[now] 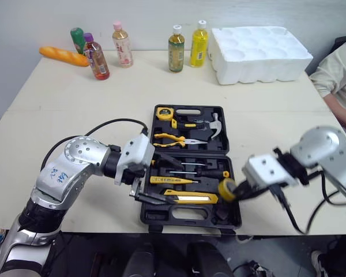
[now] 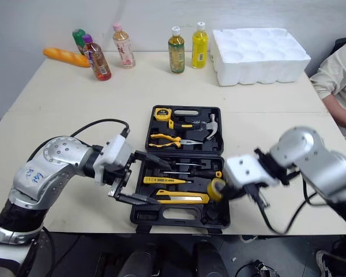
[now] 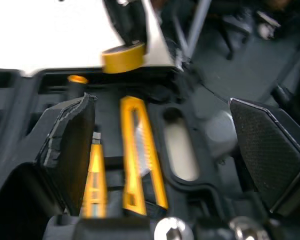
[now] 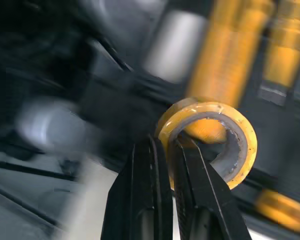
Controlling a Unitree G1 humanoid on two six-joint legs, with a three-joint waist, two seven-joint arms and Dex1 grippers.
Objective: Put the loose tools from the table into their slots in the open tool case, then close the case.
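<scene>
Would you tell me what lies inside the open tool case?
Tape measure, hammer, pliers, screwdrivers and a utility knife sit in the tool case. The left tool covers its left slots; the right tool, holding a tape roll, hides its right edge.

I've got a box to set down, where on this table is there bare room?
Bare tabletop lies between the bottles and the tool case, left of the case behind the left hand, and right of it, in front of the foam tray. The front is crowded: both hands are at the case, the right hand pinching the tape roll.
</scene>
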